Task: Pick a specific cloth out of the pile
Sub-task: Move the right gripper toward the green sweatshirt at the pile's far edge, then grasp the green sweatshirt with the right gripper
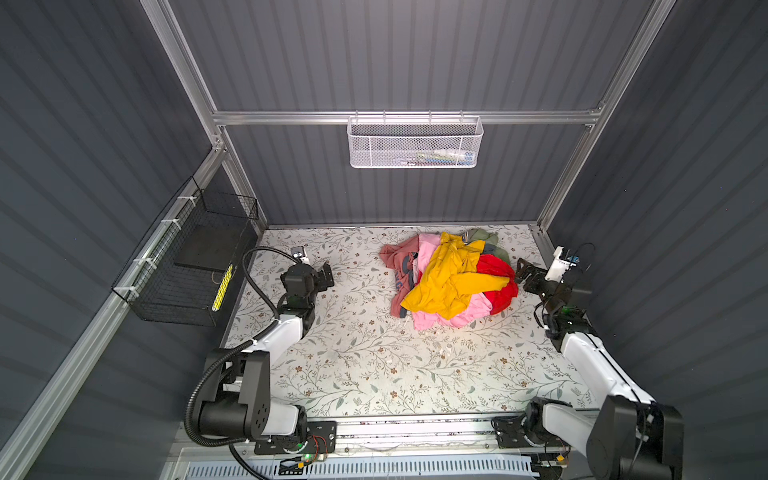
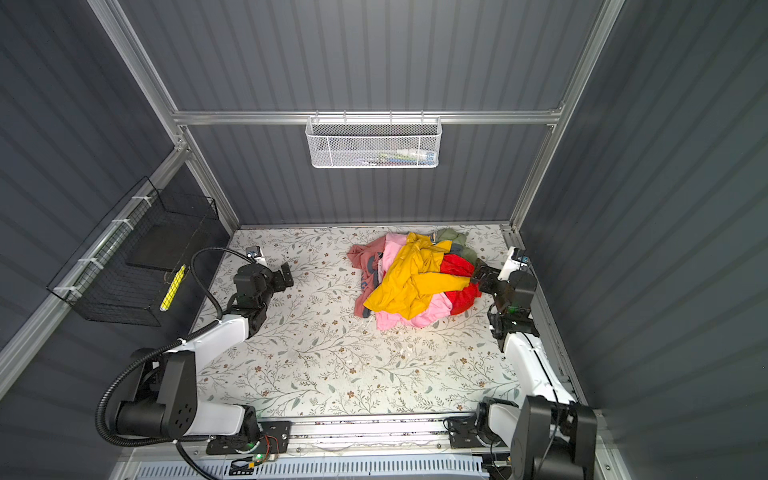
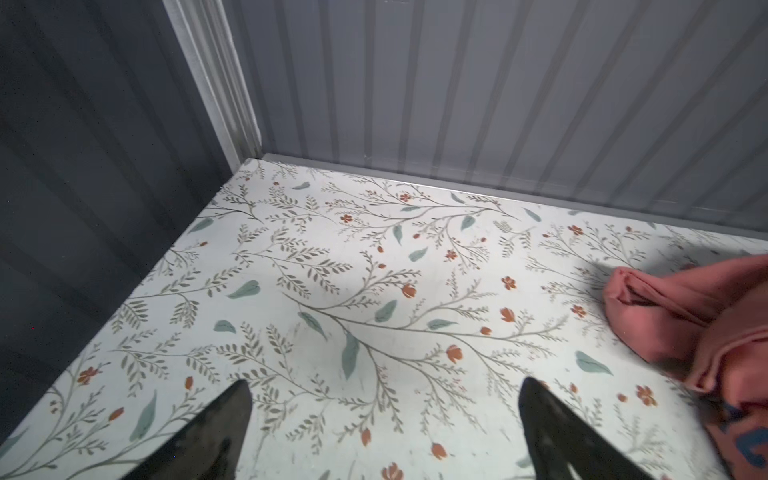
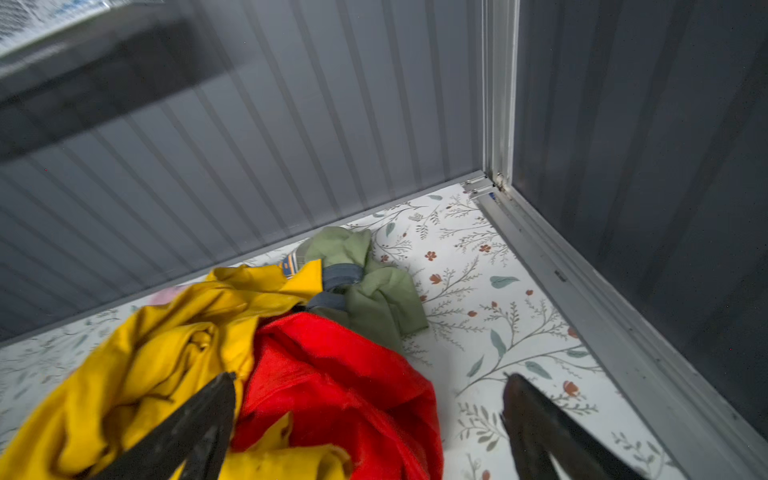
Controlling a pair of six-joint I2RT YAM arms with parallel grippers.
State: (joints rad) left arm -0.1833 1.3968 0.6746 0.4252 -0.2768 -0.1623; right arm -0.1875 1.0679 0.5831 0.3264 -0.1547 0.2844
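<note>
The pile (image 1: 449,278) (image 2: 415,282) is a mound of yellow, pink, red and dusty-rose garments at the back right of the floral table. The cloth (image 1: 484,237) (image 2: 454,237) (image 4: 374,291), olive green with dark grey trim, lies at the pile's far edge, partly under the yellow garment (image 4: 166,353) and the red garment (image 4: 332,365). My right gripper (image 1: 524,272) (image 2: 482,276) (image 4: 370,376) is open beside the pile's right edge, over the red garment, holding nothing. My left gripper (image 1: 327,274) (image 2: 286,275) (image 3: 385,382) is open over bare table, left of the pile. A dusty-rose garment (image 3: 706,332) shows in the left wrist view.
A white mesh basket (image 1: 415,143) hangs on the back wall. A black wire basket (image 1: 191,266) with a yellow item is fixed to the left wall. Grey ribbed walls and an aluminium frame post (image 4: 496,104) stand close behind the cloth and beside the right arm.
</note>
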